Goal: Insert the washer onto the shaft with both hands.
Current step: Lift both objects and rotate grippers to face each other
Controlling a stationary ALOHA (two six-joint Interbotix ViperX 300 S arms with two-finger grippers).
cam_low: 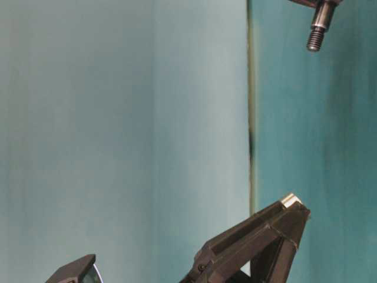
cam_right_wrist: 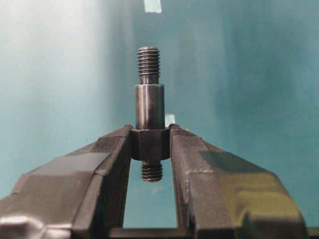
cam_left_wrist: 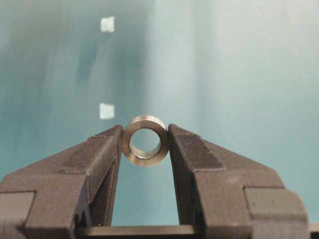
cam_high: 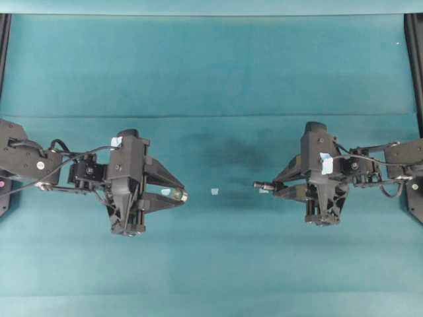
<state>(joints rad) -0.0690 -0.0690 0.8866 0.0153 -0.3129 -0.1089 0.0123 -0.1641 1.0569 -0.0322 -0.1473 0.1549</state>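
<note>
Left gripper (cam_left_wrist: pixel 145 144) has the washer (cam_left_wrist: pixel 145 140) pinched right at its fingertips, hole facing the wrist camera, edges pressed against both pads. Across the way, the right gripper (cam_right_wrist: pixel 150 144) is clamped on the shaft (cam_right_wrist: pixel 149 107) at its thick hex collar, the smooth section and threaded tip sticking out past the jaws, a short threaded stub behind. From overhead, the two claws face each other over the teal mat (cam_high: pixel 211 72), well apart, shaft tip aimed toward the washer. One pale blue tape scrap (cam_high: pixel 214 191) lies on the mat in the gap between them.
</note>
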